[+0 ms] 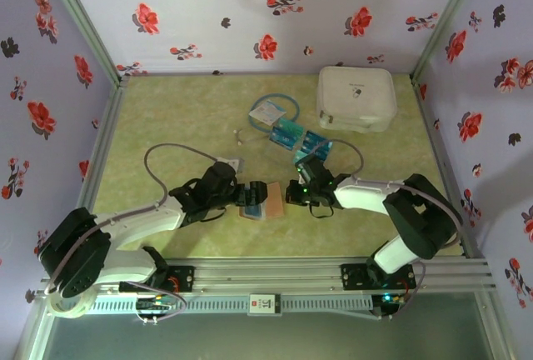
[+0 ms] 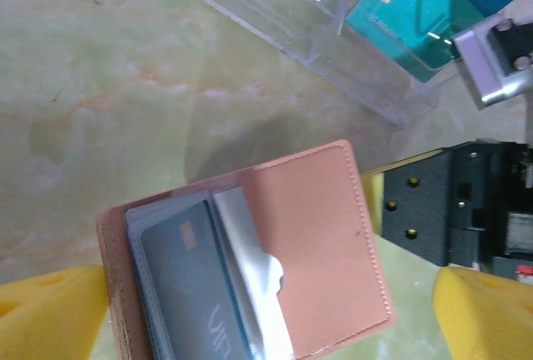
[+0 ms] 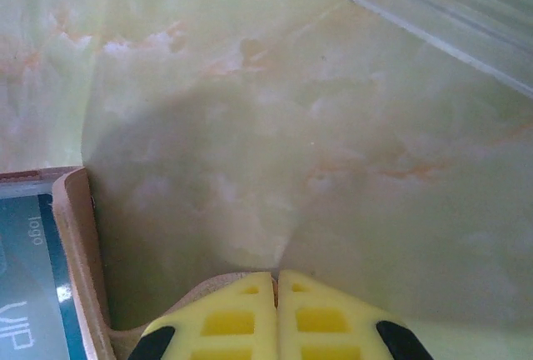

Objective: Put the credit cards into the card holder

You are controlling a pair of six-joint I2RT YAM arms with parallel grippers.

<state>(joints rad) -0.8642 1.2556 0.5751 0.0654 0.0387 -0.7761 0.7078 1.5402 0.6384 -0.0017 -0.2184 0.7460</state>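
Seating the next card cleanly depends on a card holder that lies flat and spread, and steadying it looks to be the step in hand. It rests open on the green marbled surface between the two arms, with a blue card marked VIP already tucked into its left pocket and the pink-brown flap laid out to the right. The left end effector hangs over it with its yellow fingers spread wide, one at the holder's left edge and the other apart from the flap's right side, gripping nothing. The right end effector has its fingertips pressed together with no gap, set at the flap's outer corner. Whether it presses the leather down or merely sits above it I cannot tell. The other credit cards, teal and blue, lie in a clear tray near the holder on its far side, so I judge most of the task is left. To do it well, one arm should pin the flap near its corner, clear of the pocket mouth. The other should take a single card by a short edge, bring it low and parallel to the pocket, and slide it under the lip. A skewed card would likely catch on the stitching or drag the holder across the smooth surface.
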